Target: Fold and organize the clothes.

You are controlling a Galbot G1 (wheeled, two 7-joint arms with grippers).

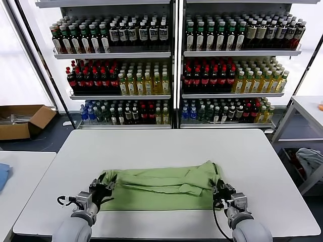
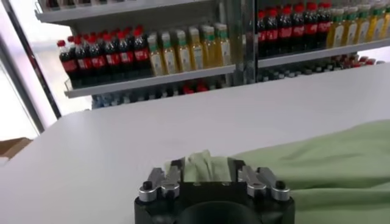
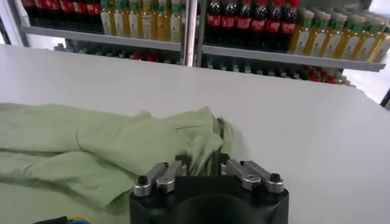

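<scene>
Head view: light green shirt [image 1: 161, 187] lies part-folded, soft and limp. Left gripper [image 1: 104, 190] and right gripper [image 1: 220, 192] stand at its ends, fingers apart; hems offer best hold.

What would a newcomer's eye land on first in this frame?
The light green shirt lies folded into a long band across the near half of the white table. The left pincer sits at its left end and the right pincer at its right end, each with jaws parted around the cloth. Behind the table, shelves of bottled drinks fill the background.
</scene>
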